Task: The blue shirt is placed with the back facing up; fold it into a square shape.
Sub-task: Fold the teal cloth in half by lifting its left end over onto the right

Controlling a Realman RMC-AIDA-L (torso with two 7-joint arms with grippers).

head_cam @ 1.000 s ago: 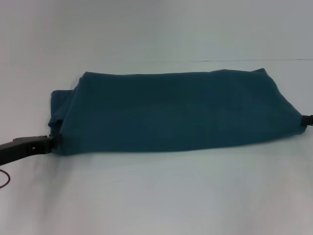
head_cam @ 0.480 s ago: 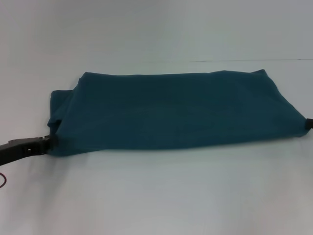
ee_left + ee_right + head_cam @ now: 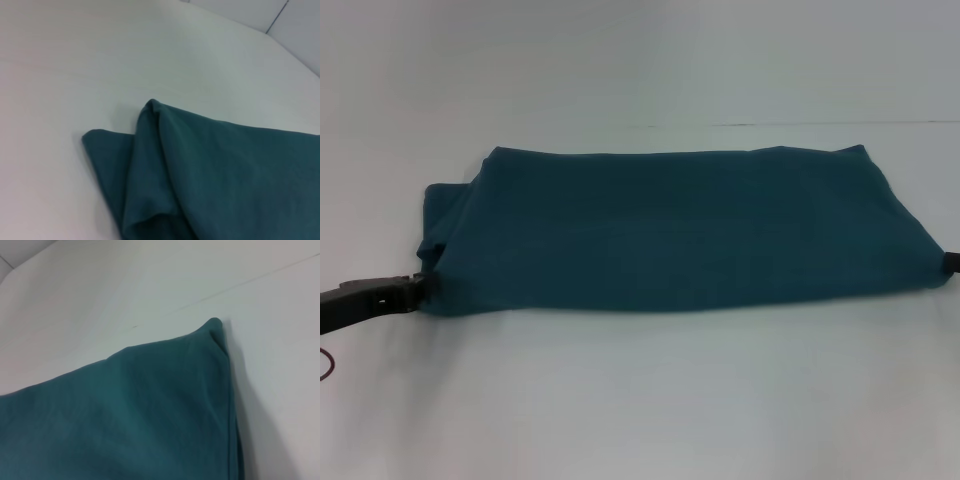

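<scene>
The left gripper [image 3: 418,290] sits at the near left corner of the blue shirt [image 3: 680,230], the right gripper [image 3: 950,262] at its near right corner (I cannot tell whether either grips). The shirt lies as a wide folded band on the table [image 3: 640,400], probably held by both ends to keep the fold straight.

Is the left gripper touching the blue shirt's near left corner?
Touching. In the head view the left gripper meets the near left corner of the blue shirt with no table showing between them.
</scene>
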